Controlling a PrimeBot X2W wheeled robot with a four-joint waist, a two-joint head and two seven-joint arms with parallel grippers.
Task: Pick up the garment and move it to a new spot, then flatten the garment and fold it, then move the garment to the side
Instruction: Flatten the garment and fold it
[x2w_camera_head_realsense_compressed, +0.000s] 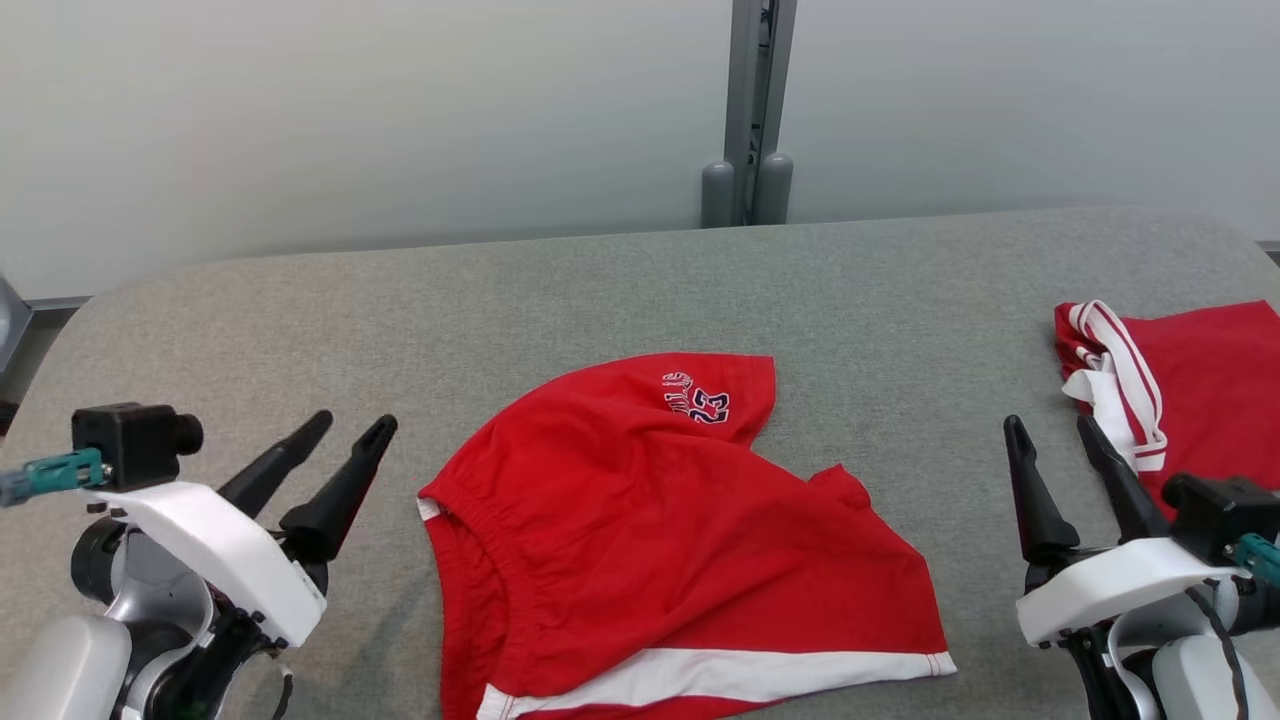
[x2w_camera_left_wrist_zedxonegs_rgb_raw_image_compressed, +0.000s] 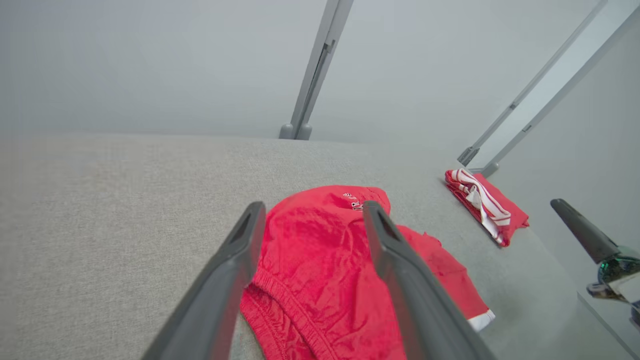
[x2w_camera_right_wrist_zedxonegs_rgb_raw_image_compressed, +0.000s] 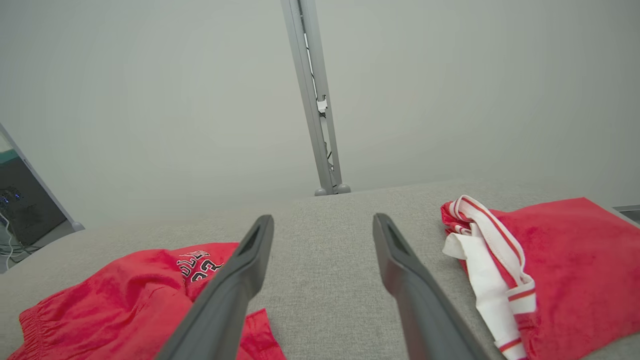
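Red shorts (x2w_camera_head_realsense_compressed: 640, 530) lie rumpled mid-desk (x2w_camera_head_realsense_compressed: 300, 300) — untouched. Left tool (x2w_camera_head_realsense_compressed: 353, 420) & right tool (x2w_camera_head_realsense_compressed: 1049, 422): fingers apart, both empty.

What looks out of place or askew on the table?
The red shorts lie rumpled mid-table, creased, partly folded over, not flat. The second red garment sits bunched at the right edge of the table. Nothing looks spilled or damaged.

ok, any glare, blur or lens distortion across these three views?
Head view: sharp, even light, no glare on the table. Left wrist view: the left gripper is soft close up, and the post leans off vertical. Right wrist view: the right gripper is soft, the shorts crisp.
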